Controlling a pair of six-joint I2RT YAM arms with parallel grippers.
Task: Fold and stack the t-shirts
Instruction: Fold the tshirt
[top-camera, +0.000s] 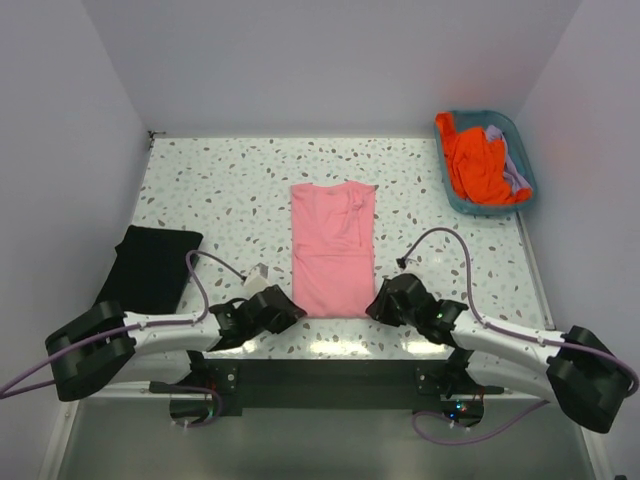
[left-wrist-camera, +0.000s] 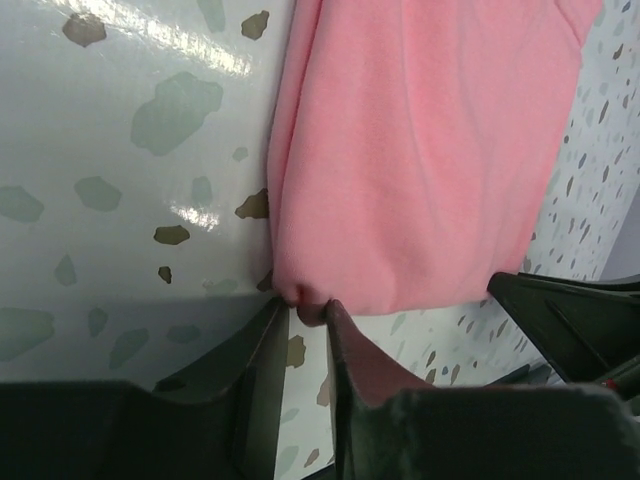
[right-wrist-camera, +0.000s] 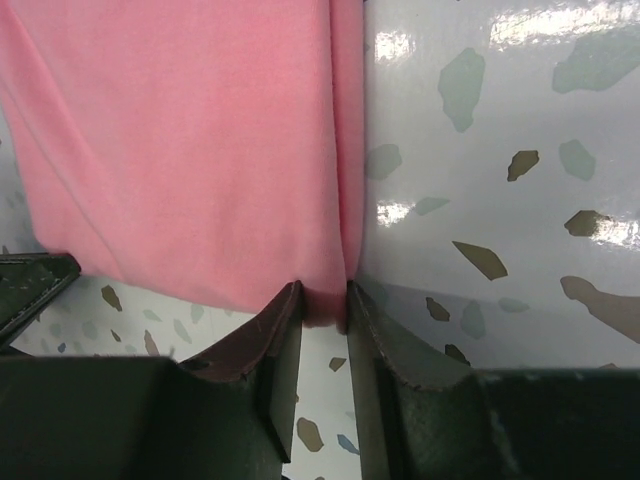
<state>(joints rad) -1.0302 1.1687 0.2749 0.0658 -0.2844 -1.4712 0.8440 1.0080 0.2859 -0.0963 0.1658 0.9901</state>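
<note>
The salmon-pink t-shirt (top-camera: 332, 245) lies folded into a long strip in the middle of the table. My left gripper (top-camera: 290, 310) is shut on its near left corner (left-wrist-camera: 305, 300). My right gripper (top-camera: 374, 305) is shut on its near right corner (right-wrist-camera: 322, 300). Both corners rest low at the table. The black t-shirt (top-camera: 150, 265) lies folded at the left. The bright orange t-shirt (top-camera: 478, 165) and the pale lavender t-shirt (top-camera: 512, 165) lie crumpled in the basket.
The teal plastic basket (top-camera: 452, 195) stands at the far right corner of the speckled table (top-camera: 230, 180). White walls close in the table at the back and sides. A small white tag (top-camera: 258, 277) shows on the left arm's wrist.
</note>
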